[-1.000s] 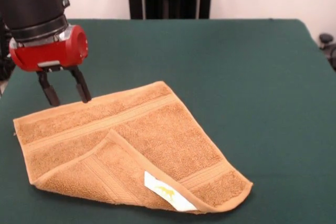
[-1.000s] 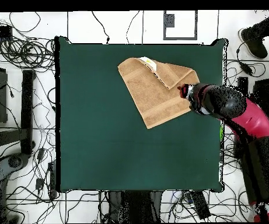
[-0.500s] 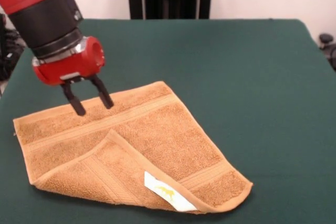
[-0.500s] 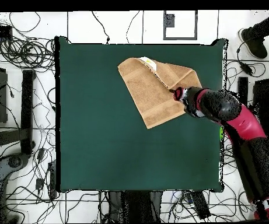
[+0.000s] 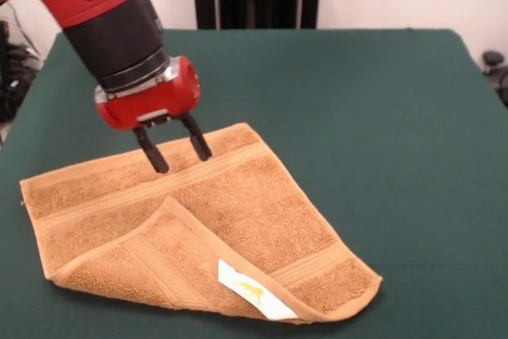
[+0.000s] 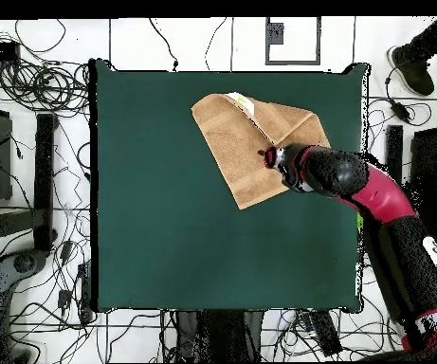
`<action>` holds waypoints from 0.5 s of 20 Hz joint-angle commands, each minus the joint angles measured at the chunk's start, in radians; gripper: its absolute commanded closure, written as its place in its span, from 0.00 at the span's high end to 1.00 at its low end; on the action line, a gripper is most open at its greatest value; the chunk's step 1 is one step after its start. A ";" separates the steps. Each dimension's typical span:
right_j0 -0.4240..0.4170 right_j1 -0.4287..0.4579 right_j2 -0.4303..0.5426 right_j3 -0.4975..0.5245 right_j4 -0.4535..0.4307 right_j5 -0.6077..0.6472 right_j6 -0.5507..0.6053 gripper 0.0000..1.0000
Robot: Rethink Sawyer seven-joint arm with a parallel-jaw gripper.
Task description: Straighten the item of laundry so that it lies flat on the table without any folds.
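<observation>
The orange-tan towel (image 5: 198, 220) lies on the dark green table (image 5: 381, 117) at the front left. Its near corner is folded back over itself, with a white tag (image 5: 250, 291) showing on the fold. My gripper (image 5: 176, 151) is open and empty, with its tips just above the towel's far border band. In the overhead view the towel (image 6: 245, 142) lies near the table's top edge, and the gripper (image 6: 269, 156) is over its right part.
The table's left edge (image 5: 24, 109) is near the towel's left corner. Cables and stands (image 6: 32, 142) lie on the floor round the table (image 6: 165, 237). A person's shoe (image 6: 411, 66) shows at the top right in the overhead view.
The gripper has moved to the right in the front view, from beyond the towel's far left edge to over its far border band. It stays open. The towel has not moved.
</observation>
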 commanded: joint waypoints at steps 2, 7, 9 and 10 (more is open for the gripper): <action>0.167 -0.070 -0.241 0.065 -0.061 -0.045 0.296 1.00; 0.259 -0.052 -0.422 0.048 -0.029 -0.141 0.455 1.00; 0.286 -0.041 -0.471 0.047 -0.009 -0.176 0.484 1.00; 0.291 -0.032 -0.487 0.043 -0.007 -0.198 0.481 1.00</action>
